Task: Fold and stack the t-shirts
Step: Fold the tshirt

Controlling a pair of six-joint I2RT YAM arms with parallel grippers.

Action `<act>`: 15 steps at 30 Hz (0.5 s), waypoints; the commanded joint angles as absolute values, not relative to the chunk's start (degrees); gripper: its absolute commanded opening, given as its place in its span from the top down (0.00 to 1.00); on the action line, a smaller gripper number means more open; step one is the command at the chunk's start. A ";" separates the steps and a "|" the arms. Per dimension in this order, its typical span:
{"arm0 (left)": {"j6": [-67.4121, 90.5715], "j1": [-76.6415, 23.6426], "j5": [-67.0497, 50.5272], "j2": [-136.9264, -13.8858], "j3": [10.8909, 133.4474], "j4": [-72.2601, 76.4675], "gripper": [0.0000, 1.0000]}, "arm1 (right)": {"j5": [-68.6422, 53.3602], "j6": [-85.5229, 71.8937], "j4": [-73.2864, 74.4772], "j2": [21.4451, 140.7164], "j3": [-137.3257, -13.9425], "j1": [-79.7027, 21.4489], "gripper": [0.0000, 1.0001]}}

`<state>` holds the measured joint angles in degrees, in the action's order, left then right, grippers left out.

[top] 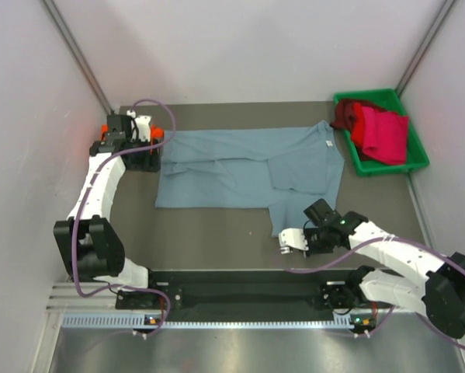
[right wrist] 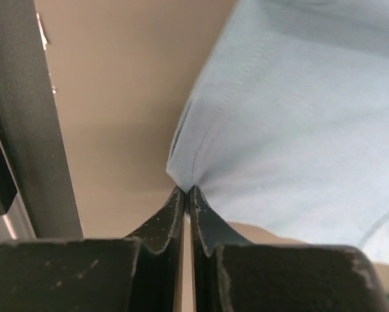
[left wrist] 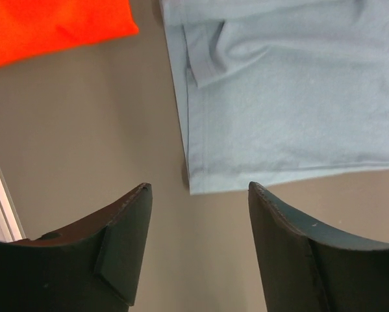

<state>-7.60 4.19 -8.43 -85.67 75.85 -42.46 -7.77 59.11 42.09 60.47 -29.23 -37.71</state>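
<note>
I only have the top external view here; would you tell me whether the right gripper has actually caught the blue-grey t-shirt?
Observer: Yes, the right gripper is shut on a hem corner of the blue-grey t-shirt.
Operator: Thank you; and the left one?
Observer: The left gripper is open, holding nothing, a shirt corner showing between its fingers.
Operator: Anything beside it?
Observer: An orange-red t-shirt lies nearby, apart from the blue-grey one.

I count five t-shirts: one blue-grey t-shirt, one orange-red t-shirt, one dark red t-shirt, one bright red t-shirt and one magenta t-shirt. I see one green bin and two pincers, left pincer and right pincer.
</note>
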 commanded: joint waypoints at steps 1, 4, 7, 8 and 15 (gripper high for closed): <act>-4.93 5.44 -8.08 -85.60 79.10 -48.93 0.35 | -6.95 56.53 44.90 57.84 -33.92 -37.71 1.00; -3.09 7.29 -9.67 -85.69 78.84 -55.09 0.36 | -6.59 54.41 45.96 56.08 -37.70 -36.48 1.00; -2.46 8.96 -10.81 -85.52 76.12 -57.30 0.30 | -7.03 50.64 45.44 54.23 -40.51 -35.16 1.00; -2.29 9.75 -10.98 -85.69 74.72 -57.30 0.28 | -7.12 50.28 44.48 53.53 -41.04 -34.63 1.00; 1.56 15.81 -21.26 -92.10 73.21 -57.57 0.32 | -5.45 50.71 43.59 53.53 -42.10 -32.34 1.00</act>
<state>-1.58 13.06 -14.90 -89.34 74.11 -56.12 -6.22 51.33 44.14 53.80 -39.59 -33.34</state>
